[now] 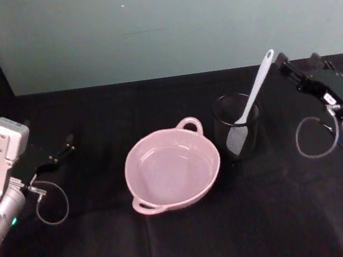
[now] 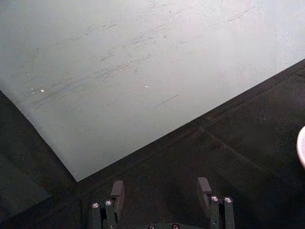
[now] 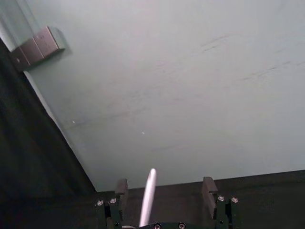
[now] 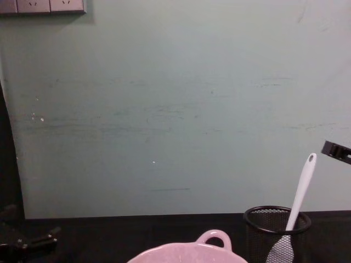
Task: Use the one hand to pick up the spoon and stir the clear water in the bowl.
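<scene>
The pale pink bowl (image 1: 130, 171) with clear water sits mid-table, its loop handle toward the back; its rim (image 4: 164, 253) shows in the chest view. The white spoon (image 1: 253, 94) stands tilted in a black mesh cup (image 1: 239, 133), blade down. My right gripper (image 1: 297, 66) hovers beside the spoon's handle end. In the right wrist view that gripper (image 3: 164, 187) is open and the spoon handle (image 3: 148, 195) rises between its fingers (image 3: 121, 188), nearer one of them. My left gripper (image 1: 65, 146) rests open at the table's left, nothing in it (image 2: 161, 188).
The black cloth table meets a pale green wall at the back. The mesh cup (image 4: 277, 230) stands just right of the bowl. Cable loops hang by both wrists. A sliver of the bowl's rim (image 2: 301, 148) shows in the left wrist view.
</scene>
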Robot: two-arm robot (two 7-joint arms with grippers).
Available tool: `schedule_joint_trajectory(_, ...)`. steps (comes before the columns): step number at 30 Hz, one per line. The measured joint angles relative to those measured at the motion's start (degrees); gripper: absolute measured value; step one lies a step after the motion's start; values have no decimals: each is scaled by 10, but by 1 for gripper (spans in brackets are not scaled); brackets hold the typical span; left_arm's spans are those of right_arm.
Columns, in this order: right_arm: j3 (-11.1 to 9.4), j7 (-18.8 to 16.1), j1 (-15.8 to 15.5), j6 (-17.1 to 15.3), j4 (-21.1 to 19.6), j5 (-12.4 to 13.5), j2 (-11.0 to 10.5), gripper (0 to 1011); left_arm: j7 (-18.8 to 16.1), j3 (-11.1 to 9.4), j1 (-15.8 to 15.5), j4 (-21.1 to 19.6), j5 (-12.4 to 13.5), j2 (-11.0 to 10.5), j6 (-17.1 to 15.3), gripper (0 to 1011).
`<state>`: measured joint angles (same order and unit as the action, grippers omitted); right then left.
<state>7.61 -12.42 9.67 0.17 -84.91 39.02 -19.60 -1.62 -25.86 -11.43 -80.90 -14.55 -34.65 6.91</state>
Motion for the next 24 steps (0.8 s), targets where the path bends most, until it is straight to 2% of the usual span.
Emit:
schedule_joint_trajectory(8, -14, 18, -15, 7, -10, -41, -15, 1002, 0, 0, 0, 0, 0, 0, 0, 1011)
schedule_joint_trajectory(10, -16, 31, -15, 16, -3, -63, -16, 1002, 0, 0, 0, 0, 0, 0, 0, 1011)
schedule_joint_trajectory(15, -12, 73, -3, 50, 33, -131, -11, 1003, 0, 0, 0, 0, 0, 0, 0, 1011)
schedule_joint_trajectory(17, -11, 83, 3, 58, 47, -145, -8, 1003, 0, 0, 0, 0, 0, 0, 0, 1011)
schedule_joint_trajectory(20, -9, 98, 21, 79, 91, -170, 5, 1003, 0, 0, 0, 0, 0, 0, 0, 1011)
schedule_joint_trajectory(24, -8, 105, 37, 98, 127, -189, 16, 1003, 0, 0, 0, 0, 0, 0, 0, 1011)
